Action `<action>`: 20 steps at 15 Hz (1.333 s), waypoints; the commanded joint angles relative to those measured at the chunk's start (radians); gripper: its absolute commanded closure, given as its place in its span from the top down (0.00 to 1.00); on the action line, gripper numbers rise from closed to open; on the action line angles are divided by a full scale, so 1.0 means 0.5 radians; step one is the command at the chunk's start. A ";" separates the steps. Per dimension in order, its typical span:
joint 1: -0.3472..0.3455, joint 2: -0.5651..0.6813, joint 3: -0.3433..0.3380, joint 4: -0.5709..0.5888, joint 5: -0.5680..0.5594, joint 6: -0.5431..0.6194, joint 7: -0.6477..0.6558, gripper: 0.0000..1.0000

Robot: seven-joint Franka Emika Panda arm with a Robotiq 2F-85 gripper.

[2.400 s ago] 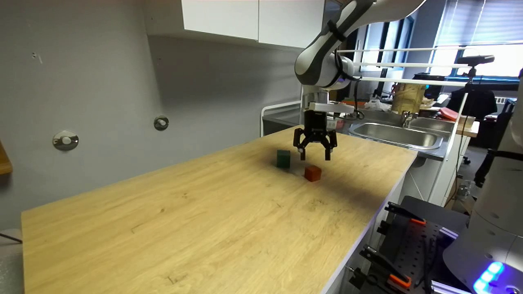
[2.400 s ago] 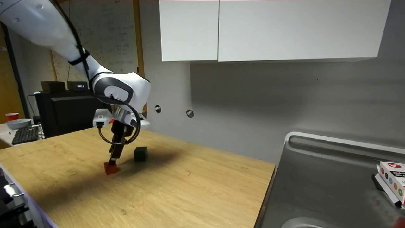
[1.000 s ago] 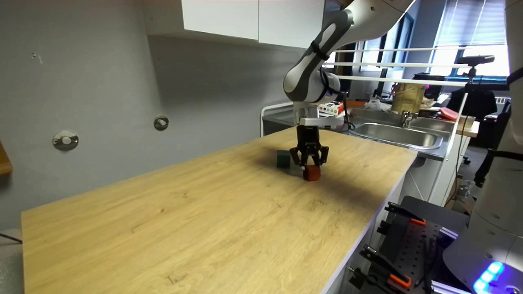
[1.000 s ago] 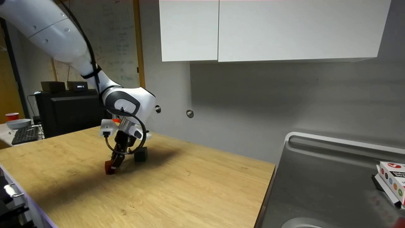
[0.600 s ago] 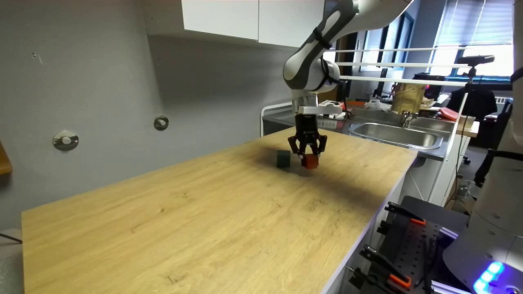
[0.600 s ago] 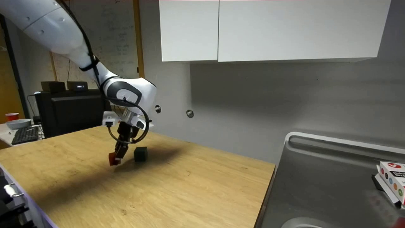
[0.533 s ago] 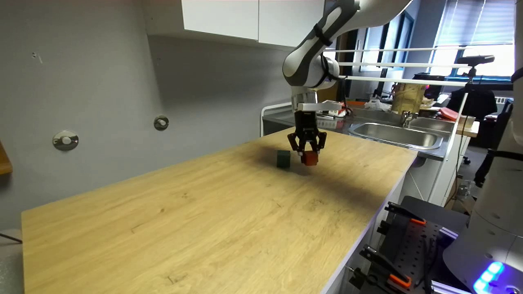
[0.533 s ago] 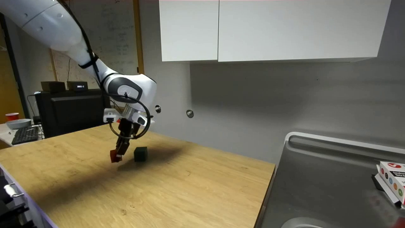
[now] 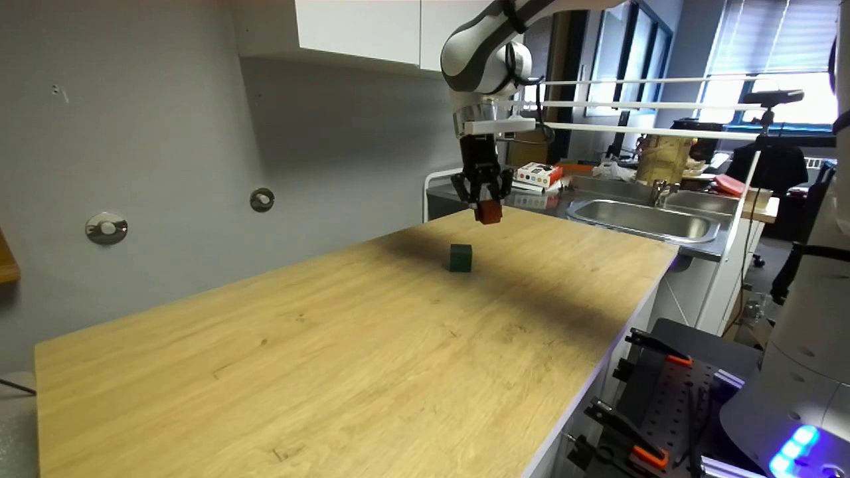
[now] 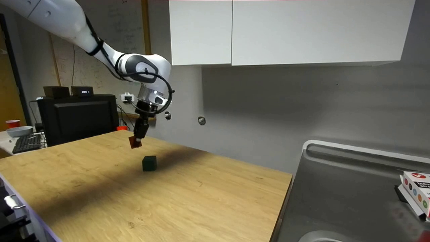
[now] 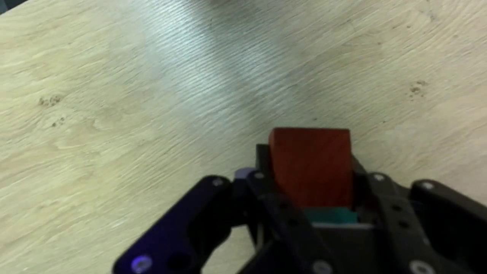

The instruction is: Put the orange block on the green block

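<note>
Wrist view: small reddish-orange cube (image 11: 312,171) clamped in the black two-fingered tool (image 11: 310,163), gripped from both sides, one face towards the camera. Pale wood-grained surface (image 11: 114,163) behind it, marked with brown knots (image 11: 416,89).

Both exterior views: the reddish-orange cube hangs in the air above the surface, slightly tilted, in the tool's grip. Small dark green cube (image 9: 461,258) stands flat on the surface, lower down; the two cubes are apart. In an exterior view, with a steel sink (image 9: 631,214) past the far end of the surface, the held cube shows higher than the dark green cube and a little to its right. In an exterior view, with a white wall cabinet (image 10: 289,33) overhead, it shows higher and a little to the left.

Wrist view again: narrow teal strip (image 11: 331,215) just below the held cube in the frame, hemmed in by dark parts of the tool. Too little shows to say whether it is part of the dark green cube.

Surroundings: white robot arm (image 10: 72,25) extending from the upper left in an exterior view; soft shadow (image 10: 111,183) across the surface, running past the dark green cube; grey wall (image 9: 172,265) with two round metal fittings (image 9: 106,228); red cup (image 10: 13,124) just behind a grey bowl (image 10: 20,132).
</note>
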 commanded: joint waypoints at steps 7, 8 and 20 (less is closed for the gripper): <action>0.066 0.471 0.019 0.750 -0.078 -0.399 0.045 0.19; 0.067 0.518 0.021 0.793 -0.068 -0.414 0.041 0.19; 0.054 0.837 0.031 0.989 -0.005 -0.427 0.017 0.19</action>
